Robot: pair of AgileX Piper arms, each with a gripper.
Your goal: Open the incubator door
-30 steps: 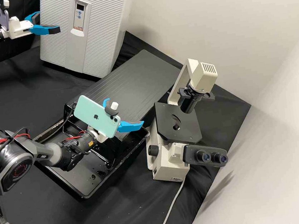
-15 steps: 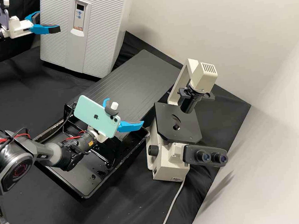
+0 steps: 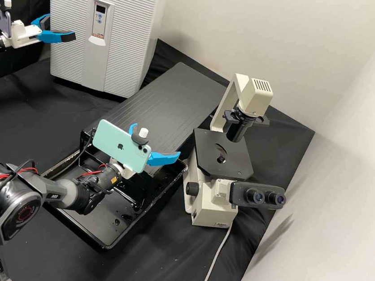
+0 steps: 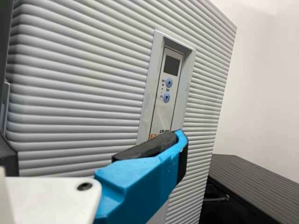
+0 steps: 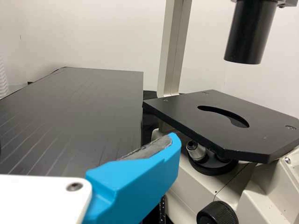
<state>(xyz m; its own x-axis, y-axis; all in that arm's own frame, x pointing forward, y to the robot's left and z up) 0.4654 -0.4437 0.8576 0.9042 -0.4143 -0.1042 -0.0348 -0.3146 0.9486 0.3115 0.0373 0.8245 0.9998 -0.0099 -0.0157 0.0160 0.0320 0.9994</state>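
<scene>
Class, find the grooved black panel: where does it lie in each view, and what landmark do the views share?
High view: grooved black panel between incubator and microscope.
Left wrist view: grooved black panel beside the incubator's ribbed front.
Right wrist view: grooved black panel beside the microscope's stage.
Shared landmark: pale wall.

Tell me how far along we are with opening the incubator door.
Done: the left end effector is at the side edge of the incubator door, its fingers apart. In hand: lining up for a grip, probably; nothing is gripped. Remaining: the door looks shut, so catching its edge and swinging it open. The right end effector is open near the microscope.
</scene>
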